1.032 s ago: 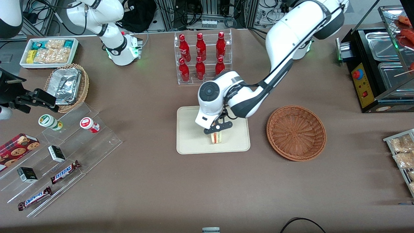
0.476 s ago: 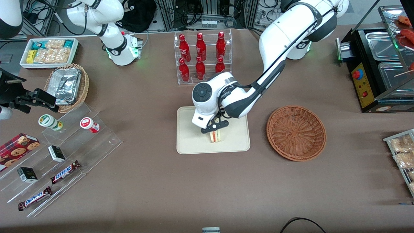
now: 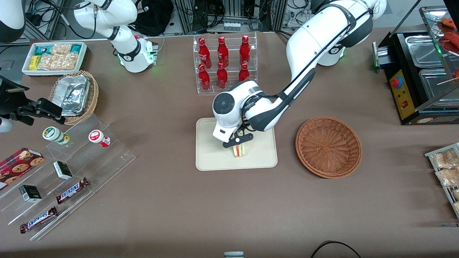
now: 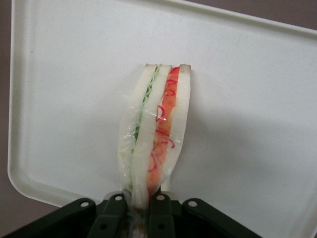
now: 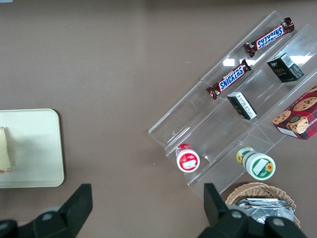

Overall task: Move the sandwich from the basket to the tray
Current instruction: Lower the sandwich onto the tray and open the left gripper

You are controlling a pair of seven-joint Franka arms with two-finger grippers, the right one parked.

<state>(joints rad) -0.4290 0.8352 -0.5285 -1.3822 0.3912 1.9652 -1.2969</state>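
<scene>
Now the sandwich [image 3: 239, 151], a clear-wrapped wedge with green and orange-red filling between white bread, stands over the tray [image 3: 211, 157], in the part of it nearer the front camera, and appears to rest on the tray's surface, though contact cannot be confirmed from above. Compared with a second ago, the wedge and the gripper [image 3: 237, 139] have shifted slightly toward the parked arm's end of the table and have dropped closer to the tray; over the last half second almost nothing has moved, which suggests that the descent is over. From the wrist camera the sandwich [image 4: 154, 134] is seen pinched at its narrow end between the two fingers [image 4: 159, 218], which are pressed onto the wrapping, with the pale tray [image 4: 247, 74] filling the background. The reddish-brown basket [image 3: 328, 147] lies empty on the table, well apart from the tray, toward the working arm's end. Judged from this, the carry is complete and only the release and withdrawal remain; because the wedge stands on edge, it may tip when the fingers part. A rack of red bottles [image 3: 223, 62] stands farther from the front camera than the tray.
</scene>
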